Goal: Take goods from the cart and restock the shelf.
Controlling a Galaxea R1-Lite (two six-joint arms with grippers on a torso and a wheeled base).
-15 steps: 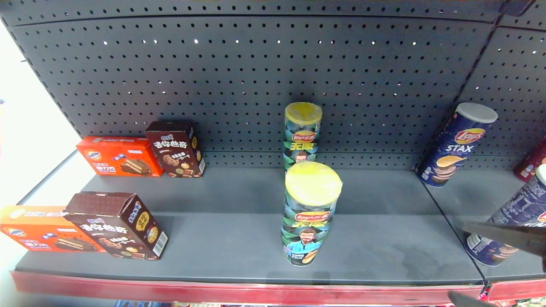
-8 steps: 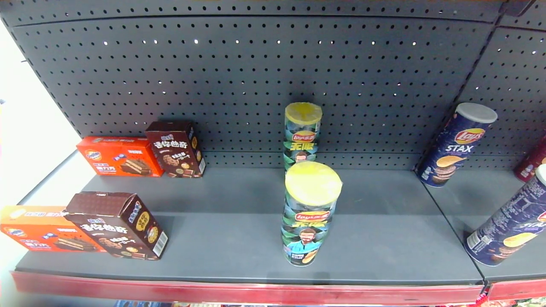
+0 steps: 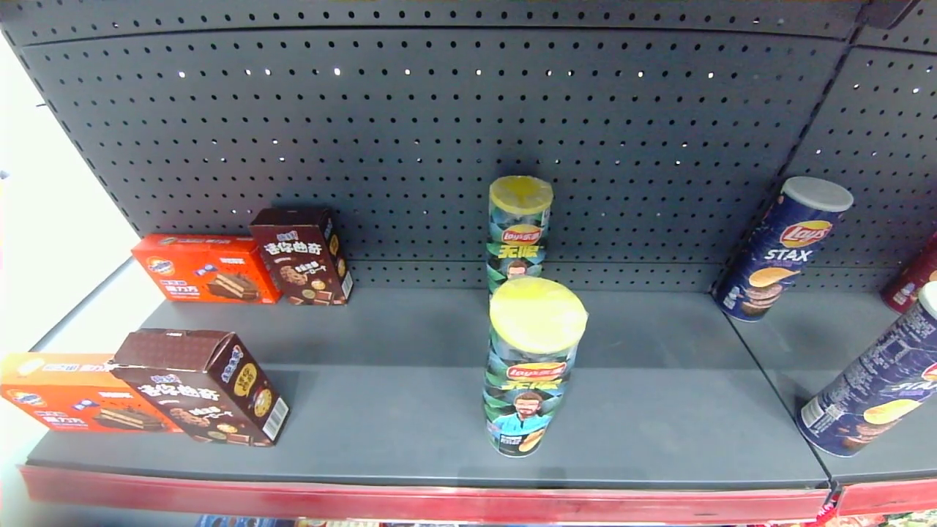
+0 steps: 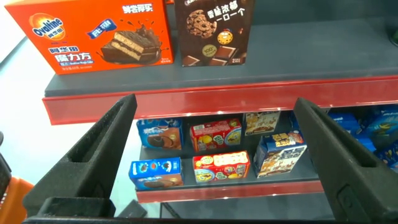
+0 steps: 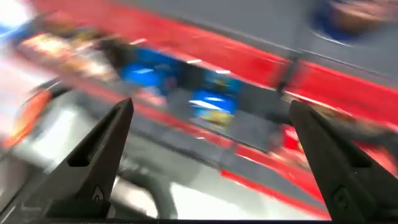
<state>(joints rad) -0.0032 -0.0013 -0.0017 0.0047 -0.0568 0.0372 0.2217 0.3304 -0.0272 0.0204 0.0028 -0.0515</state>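
On the grey shelf (image 3: 410, 410) stand two green chip cans with yellow lids, one in front (image 3: 532, 366) and one behind (image 3: 519, 227). Two dark blue chip cans stand to the right, one at the back (image 3: 783, 249) and one at the front (image 3: 871, 391). At the left sit two orange wafer boxes (image 3: 201, 267) (image 3: 66, 391) and two brown cookie boxes (image 3: 301, 255) (image 3: 198, 386). My left gripper (image 4: 214, 162) is open and holds nothing, below the shelf's red front edge (image 4: 249, 93). My right gripper (image 5: 211, 162) is open and holds nothing, in front of blurred lower shelves.
A perforated back panel (image 3: 439, 132) closes the shelf behind. A lower shelf (image 4: 217, 162) carries several small snack boxes. A red can (image 3: 911, 278) shows at the far right edge. Bare shelf lies between the boxes and the green cans.
The dark right gripper fingers seen at the lower right of the head view one second ago have dropped out of that view. The goods on the shelf have not moved.
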